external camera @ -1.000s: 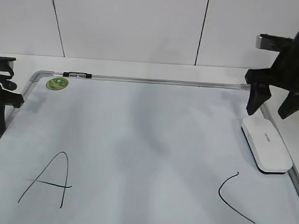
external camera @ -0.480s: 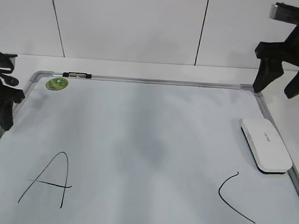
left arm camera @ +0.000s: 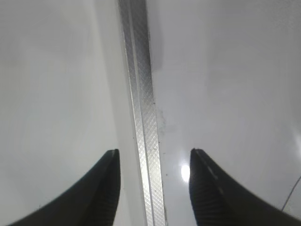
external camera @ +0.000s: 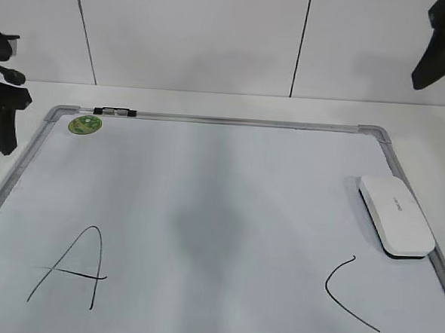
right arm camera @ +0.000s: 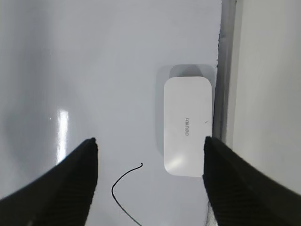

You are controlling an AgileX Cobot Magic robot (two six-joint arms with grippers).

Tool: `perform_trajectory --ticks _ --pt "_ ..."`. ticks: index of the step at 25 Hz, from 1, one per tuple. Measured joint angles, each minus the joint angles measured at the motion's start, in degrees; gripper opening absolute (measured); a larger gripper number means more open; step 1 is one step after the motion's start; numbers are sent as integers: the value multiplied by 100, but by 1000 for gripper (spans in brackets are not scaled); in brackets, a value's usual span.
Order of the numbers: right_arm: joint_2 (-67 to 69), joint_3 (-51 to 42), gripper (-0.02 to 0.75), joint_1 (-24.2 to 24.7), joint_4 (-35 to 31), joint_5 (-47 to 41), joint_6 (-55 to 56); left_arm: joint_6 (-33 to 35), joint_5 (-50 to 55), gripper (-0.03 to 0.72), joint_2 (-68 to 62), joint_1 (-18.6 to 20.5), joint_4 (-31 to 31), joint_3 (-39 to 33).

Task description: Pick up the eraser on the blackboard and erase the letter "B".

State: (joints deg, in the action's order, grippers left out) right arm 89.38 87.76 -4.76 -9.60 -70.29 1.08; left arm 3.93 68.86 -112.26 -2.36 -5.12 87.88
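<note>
The left gripper point(left arm camera: 153, 188) points down with its two dark, finely ribbed fingers point(left arm camera: 106, 188) spread apart, one on each side of the board's grey metal frame point(left arm camera: 141, 108). The frame strip runs from the top of the picture to the bottom between the fingers, with the plain white table point(left arm camera: 51, 84) on its left and the glossy board point(left arm camera: 230, 80) on its right. A small bright glare spot point(left arm camera: 185, 173) sits on the board just beside the right-hand finger, faint smudges point(left arm camera: 162, 120) lie along the frame's edge, and a thin black marker line point(left arm camera: 291, 195) shows at the lower right edge.
</note>
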Motion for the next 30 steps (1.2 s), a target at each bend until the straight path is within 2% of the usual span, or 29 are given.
perform_trajectory --ticks 7,18,22,30 --pt "-1300 -986 536 0 -12 -45 0 0 48 320 1038 0 -12 -161" --pt "-3224 -2601 535 0 38 -141 0 0 145 273 3599 0 -12 -1572" --pt "-3771 -3031 534 0 249 -141 0 0 158 245 4479 0 -12 -2099" --pt "-5117 -3775 534 0 586 -165 0 10 96 237 6458 0 -12 -3301"
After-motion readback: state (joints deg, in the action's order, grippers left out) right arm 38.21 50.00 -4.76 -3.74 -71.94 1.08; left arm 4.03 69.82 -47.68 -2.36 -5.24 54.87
